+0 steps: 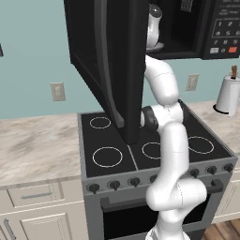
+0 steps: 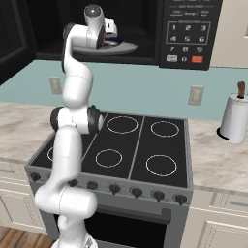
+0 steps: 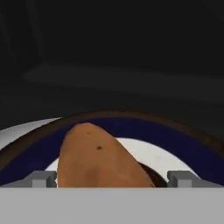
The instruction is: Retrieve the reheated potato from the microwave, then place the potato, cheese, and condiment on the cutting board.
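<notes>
Presently the arm reaches up from its base in front of the stovetop [image 2: 131, 150] into the cavity of the microwave [image 2: 191, 34], whose door [image 1: 110, 61] hangs swung wide toward the room, evidently so that the arm has room to enter. From the hand view the gripper [image 3: 111, 178] stands released, jaws spread wide and holding nothing; its two fingertips [image 3: 41, 178] sit to either side of the potato [image 3: 94, 157], which lies directly ahead of and between them, close in. I cannot tell whether either fingertip touches the potato; none is pressed against it that I can see. The potato rests on a plate [image 3: 183, 144] with a dark blue band and white centre, and that plate sits on the pale turntable [image 2: 121, 47] just beneath the hand in the right base view. The wide spread looks deliberate: the potato is broad, and the jaws must straddle it before closing. In my judgement the retrieval step is in hand and the grasp not yet made; closing on the rounded brown body should come next. A smooth, rounded lump may roll or squirt from the pads if pinched off-centre. Beyond the stovetop on the right counter stands a paper towel roll [image 2: 235, 118], well apart from the work.
</notes>
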